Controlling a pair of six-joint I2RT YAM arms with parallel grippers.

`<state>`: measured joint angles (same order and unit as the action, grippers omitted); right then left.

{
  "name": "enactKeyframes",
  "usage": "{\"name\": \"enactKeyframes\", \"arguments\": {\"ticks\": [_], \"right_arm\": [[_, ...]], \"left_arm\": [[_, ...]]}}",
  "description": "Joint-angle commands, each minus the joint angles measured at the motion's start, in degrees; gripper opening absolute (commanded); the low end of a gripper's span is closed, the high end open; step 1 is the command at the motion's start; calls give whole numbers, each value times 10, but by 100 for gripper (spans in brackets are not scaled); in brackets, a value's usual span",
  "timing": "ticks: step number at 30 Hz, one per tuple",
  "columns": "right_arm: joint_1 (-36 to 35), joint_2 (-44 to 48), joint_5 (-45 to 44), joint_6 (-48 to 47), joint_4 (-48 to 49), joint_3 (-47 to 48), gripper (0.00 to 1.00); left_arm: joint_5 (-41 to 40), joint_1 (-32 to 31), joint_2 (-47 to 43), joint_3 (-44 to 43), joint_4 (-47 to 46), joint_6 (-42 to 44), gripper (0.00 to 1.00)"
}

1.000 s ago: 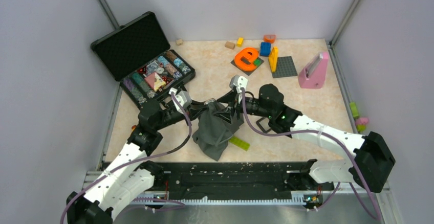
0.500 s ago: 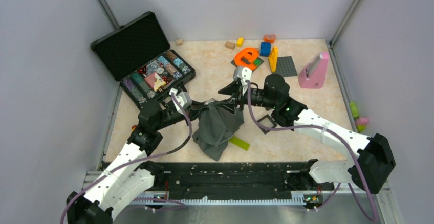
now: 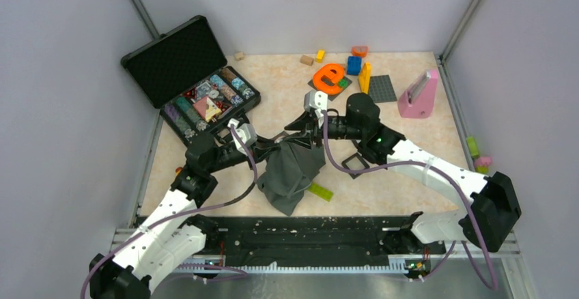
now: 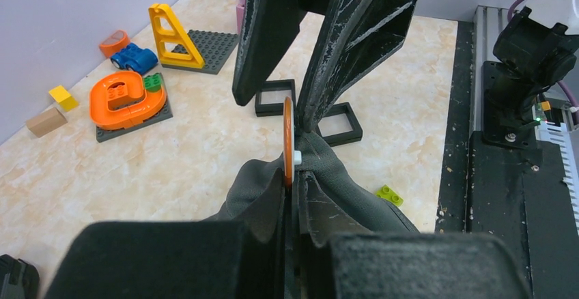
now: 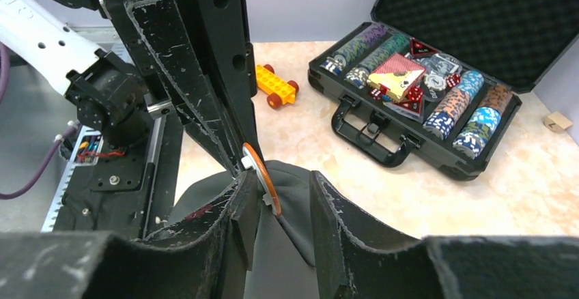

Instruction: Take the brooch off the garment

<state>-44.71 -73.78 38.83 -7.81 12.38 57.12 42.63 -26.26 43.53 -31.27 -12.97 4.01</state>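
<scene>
The dark grey garment hangs bunched from my left gripper, which is shut on a fold of it. The brooch is a thin orange disc with a white back, seen edge-on at my left fingertips, and its lower edge runs in between them. My right gripper is open, with one finger on each side of the brooch. The brooch lies close to the left finger of that gripper. In the top view the two grippers meet over the garment's top and the brooch is hidden.
An open black case of chips stands at the back left. Black square frames lie right of the garment and a green brick lies at its lower edge. The orange letter toy, bricks and a pink block stand at the back.
My right arm has swung back and a little left, and its open gripper now straddles the brooch. A black frame under it is uncovered. My left gripper has kept its hold.
</scene>
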Motion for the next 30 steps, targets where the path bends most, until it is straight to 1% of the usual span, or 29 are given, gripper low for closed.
{"name": "enactKeyframes", "arguments": {"ticks": [1,6,8,9,10,12,13,15,20,23,26,30], "right_arm": [[4,2,30,-25,-4,28,31],[4,-1,46,-46,-34,37,14],[4,0,50,-59,-49,42,5],[4,0,50,-66,-58,46,0],[5,0,49,-73,-66,49,0],[8,2,46,-82,-74,55,0],[10,3,45,-86,-77,56,0],[17,4,45,-101,-92,64,0],[25,3,45,-164,-166,90,0],[25,-2,55,-192,-204,106,0],[25,-9,68,-202,-224,117,0],[25,-12,84,-203,-229,120,0]], "left_arm": [[13,-1,-5,-10,-29,-1,0],[11,-1,-6,-10,-29,-1,0],[8,-1,-8,-9,-29,-1,0],[6,-1,-10,-8,-28,-1,2],[4,-1,-11,-8,-28,-3,10],[-3,-1,-13,-7,-28,-6,31],[-7,-1,-16,-6,-26,-8,38],[-12,-1,-25,-1,-25,-9,43],[-38,-2,-60,-5,0,-4,43],[-44,-2,-72,-15,10,1,41],[-37,-2,-66,-24,10,3,37],[-23,-2,-37,-39,7,7,32]]}}
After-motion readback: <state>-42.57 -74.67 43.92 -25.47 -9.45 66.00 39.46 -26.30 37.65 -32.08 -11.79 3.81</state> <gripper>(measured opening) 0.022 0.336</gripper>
